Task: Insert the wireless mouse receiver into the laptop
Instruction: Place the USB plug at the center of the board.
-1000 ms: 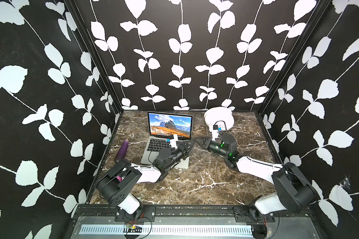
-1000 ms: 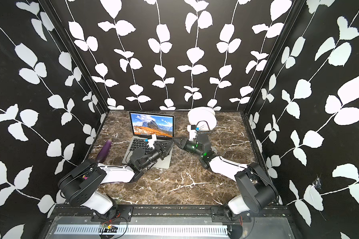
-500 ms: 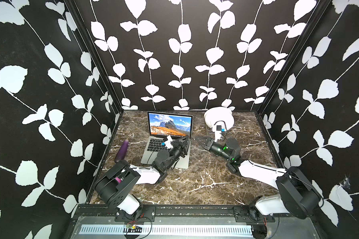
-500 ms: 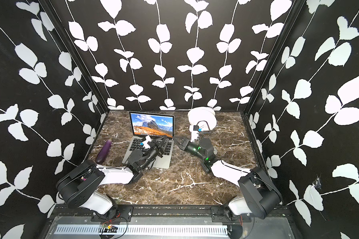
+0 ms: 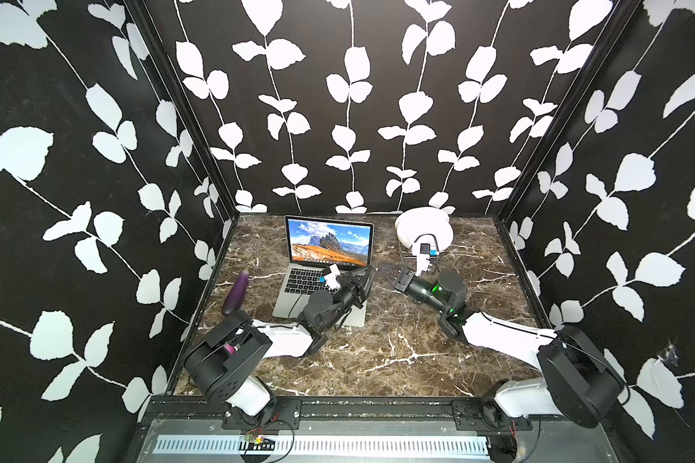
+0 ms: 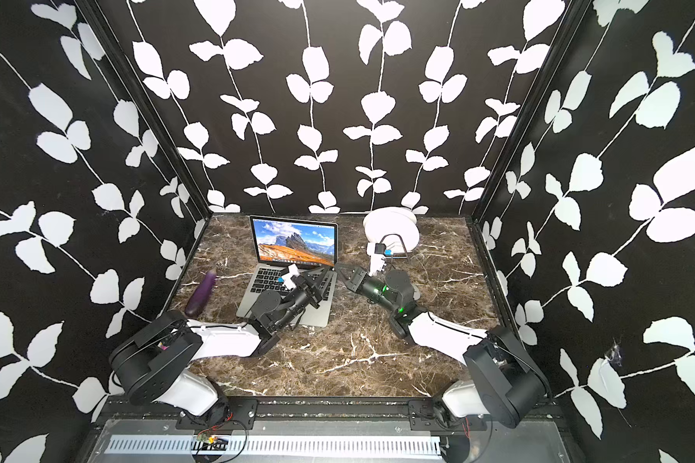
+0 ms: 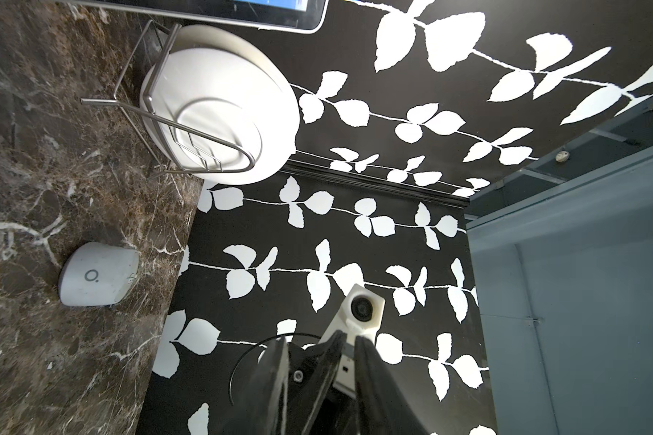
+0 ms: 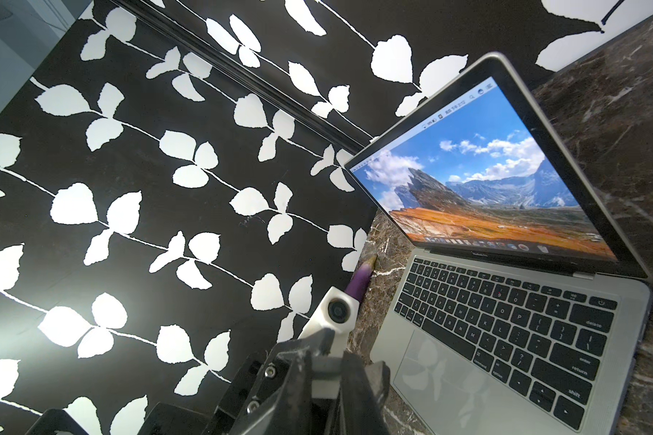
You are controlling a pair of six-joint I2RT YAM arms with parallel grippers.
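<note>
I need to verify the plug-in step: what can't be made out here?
Receiver: seen nowhere; too small, or hidden in the right claw.
Laptop ports: right edge under the left claw in both top views, a sliver in the right wrist view.
Mouse: clear only in the left wrist view; the right arm hides most of it in both top views.
Left claw's grip: the right claw shows behind its tips in the left wrist view.

Laptop (image 7: 302, 11): one screen corner, cut by the left wrist view's edge; trackpad under my left arm (image 5: 330, 304) in both top views. Aubergine (image 8: 359, 280): half behind a wrist camera (image 8: 338, 312). Receiver: too small to find. Between my right jaws: cannot tell.
</note>
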